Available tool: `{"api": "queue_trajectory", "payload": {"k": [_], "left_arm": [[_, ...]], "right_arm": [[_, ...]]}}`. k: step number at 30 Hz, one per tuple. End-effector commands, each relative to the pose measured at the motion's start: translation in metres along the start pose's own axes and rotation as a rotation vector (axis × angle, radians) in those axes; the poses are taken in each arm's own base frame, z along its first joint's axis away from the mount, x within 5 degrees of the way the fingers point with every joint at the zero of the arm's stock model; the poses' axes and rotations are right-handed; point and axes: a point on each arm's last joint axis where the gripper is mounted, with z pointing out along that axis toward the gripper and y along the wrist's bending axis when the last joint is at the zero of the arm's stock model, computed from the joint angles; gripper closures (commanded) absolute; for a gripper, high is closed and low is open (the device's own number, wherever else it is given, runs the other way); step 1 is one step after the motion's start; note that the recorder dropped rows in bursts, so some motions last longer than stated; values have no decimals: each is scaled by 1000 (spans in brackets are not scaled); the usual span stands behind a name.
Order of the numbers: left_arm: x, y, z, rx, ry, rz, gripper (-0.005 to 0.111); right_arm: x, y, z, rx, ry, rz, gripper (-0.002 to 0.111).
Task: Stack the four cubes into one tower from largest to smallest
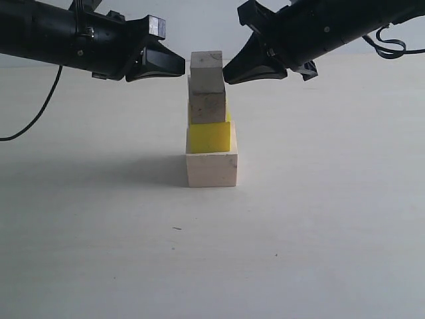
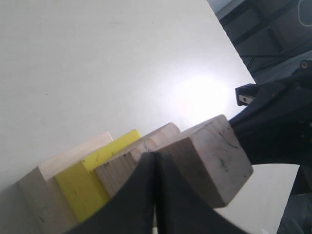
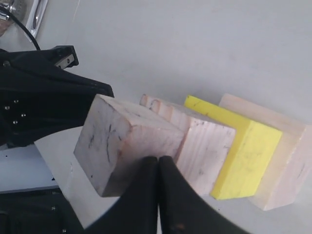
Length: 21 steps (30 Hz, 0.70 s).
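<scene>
"Where did the cubes stand when you looked?"

"All four were in one tower (image 1: pixel 210 119) near the middle of the table (image 1: pixel 319 219). The large pale cube (image 1: pixel 212 169) was at the bottom, flat on the tabletop. The yellow cube (image 1: pixel 209 136) was on that, then the speckled medium cube (image 1: pixel 208 107), and the small cube (image 1: pixel 206 72) sat on top. The upper three sat a touch toward the left side of the big one, as I faced it."

"And the arms?"

"One came in from each side, level with the top cube. The left gripper (image 1: pixel 180 65) had its jaws pressed together with nothing between them, and its tip pointed at the small cube's left face from just beside it. The right gripper (image 1: pixel 227 76) was the same, jaws closed flat and empty, with its tip right up at the cube's right face."

"Were they touching it?"

"I couldn't tell for either one. On the right I could see no gap. On the left there was a sliver of one."

"Was anything held?"

"No. Every cube rested on the one below it."
</scene>
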Motion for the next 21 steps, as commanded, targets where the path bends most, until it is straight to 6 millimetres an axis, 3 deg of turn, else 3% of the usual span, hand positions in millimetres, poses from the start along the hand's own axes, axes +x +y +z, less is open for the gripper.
{"api": "queue_trajectory", "payload": {"k": [1,21], "left_arm": [[0,-3,-2,11,-1,0,107],[0,-3,-2,18,1,-3,107]], "right_arm": [[-5,2,-4,-4,-37,-16,108],[-8,0,-4,19,-66,-38,108]]}}
